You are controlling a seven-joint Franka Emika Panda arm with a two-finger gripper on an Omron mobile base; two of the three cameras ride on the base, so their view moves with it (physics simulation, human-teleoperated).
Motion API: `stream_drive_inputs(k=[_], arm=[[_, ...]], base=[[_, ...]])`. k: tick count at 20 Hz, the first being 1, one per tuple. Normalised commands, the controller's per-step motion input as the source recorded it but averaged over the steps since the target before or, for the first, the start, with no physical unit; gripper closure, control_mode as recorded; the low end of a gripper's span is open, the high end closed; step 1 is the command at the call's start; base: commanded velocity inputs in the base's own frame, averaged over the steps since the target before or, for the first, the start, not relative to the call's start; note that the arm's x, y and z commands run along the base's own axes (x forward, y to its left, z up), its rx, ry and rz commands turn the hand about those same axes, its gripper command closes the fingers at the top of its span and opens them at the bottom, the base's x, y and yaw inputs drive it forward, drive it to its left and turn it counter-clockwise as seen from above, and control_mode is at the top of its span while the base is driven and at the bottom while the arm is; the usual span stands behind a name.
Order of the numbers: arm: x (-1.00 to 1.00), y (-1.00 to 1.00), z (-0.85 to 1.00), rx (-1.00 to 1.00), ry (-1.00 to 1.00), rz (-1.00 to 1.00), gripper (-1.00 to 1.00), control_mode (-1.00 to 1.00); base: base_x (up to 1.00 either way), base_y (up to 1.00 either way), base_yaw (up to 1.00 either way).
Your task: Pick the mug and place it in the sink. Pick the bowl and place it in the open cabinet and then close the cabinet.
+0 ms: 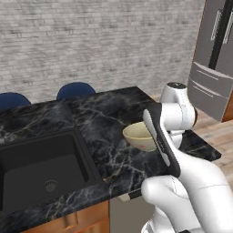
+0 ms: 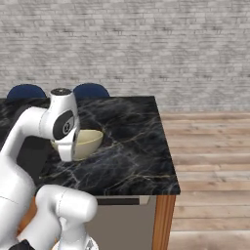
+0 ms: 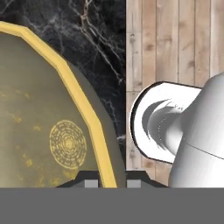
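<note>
The pale yellow-tan bowl [image 1: 138, 135] stands upright on the black marble table [image 1: 104, 113], between the sink [image 1: 41, 168] and the table's right edge. Its olive inside bears a round yellow pattern.

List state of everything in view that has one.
bowl: upright on the counter, rim pinched between the fingers
gripper: shut on the bowl's rim, one finger inside, one outside
sink: visible basin holds nothing, drain bare
counter: carries the bowl
fridge: doors shut
</note>
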Motion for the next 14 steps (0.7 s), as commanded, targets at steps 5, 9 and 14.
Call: stream_drive_inputs(k=[5, 9, 14], arm=[[-0.40, -0.01, 0.22, 0.02, -0.23, 0.00, 1.00, -1.00], [-0.28, 0.00, 0.36, 0.00, -0.25, -0.02, 1.00, -1.00], [-0.21, 0.00, 0.46, 0.06, -0.08, -0.01, 1.00, -1.00]], base=[[0.00, 0.00, 0.00], [0.00, 0.00, 0.00], [0.00, 0.00, 0.00]])
